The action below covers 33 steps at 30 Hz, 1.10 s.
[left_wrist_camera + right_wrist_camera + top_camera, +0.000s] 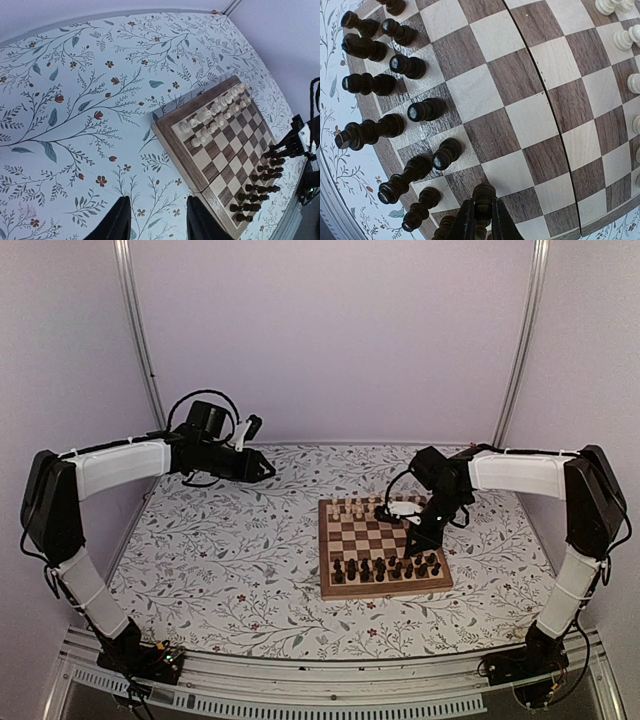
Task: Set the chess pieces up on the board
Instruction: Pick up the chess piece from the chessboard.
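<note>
Left arm (120, 465) and right arm (520, 472) are of matching build: bulky black joint housings alternate with smooth white link covers, one on the upper link and one on the lower. Black cables (205, 405) form loose loops at the left wrist; a thinner black cable (398, 485) arcs at the right wrist. Bases (150, 658) are black, and the left one shows small green and orange lights. Left gripper (157, 222) — two matte-black fingers (116, 222) with rounded edges. Right gripper (481, 222) — slim black fingers (463, 225), with a white block (405, 507) on its body.
</note>
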{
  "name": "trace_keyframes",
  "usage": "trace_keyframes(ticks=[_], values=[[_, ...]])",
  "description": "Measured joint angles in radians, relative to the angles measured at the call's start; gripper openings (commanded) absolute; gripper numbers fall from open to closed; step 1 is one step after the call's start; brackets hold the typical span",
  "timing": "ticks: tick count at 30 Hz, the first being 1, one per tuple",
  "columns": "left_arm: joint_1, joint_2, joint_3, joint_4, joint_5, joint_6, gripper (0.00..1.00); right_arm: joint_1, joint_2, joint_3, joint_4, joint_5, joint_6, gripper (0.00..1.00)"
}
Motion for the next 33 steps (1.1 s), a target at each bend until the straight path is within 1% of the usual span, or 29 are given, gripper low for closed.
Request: trace_keyframes(ticks=[16,25,33], values=[[0.0,0.002,0.002,-0.005,0.007,0.0,0.42,0.021,-0.002,-0.019,-0.01,-0.026,-0.006,0.12],[0.0,0.002,0.004,-0.008,0.008,0.0,0.43,0.024,-0.002,-0.019,-0.01,-0.023,-0.006,0.22],[0.0,0.004,0.004,-0.009,0.008,0.0,0.43,0.024,-0.002,-0.019,-0.011,-0.018,-0.006,0.25]])
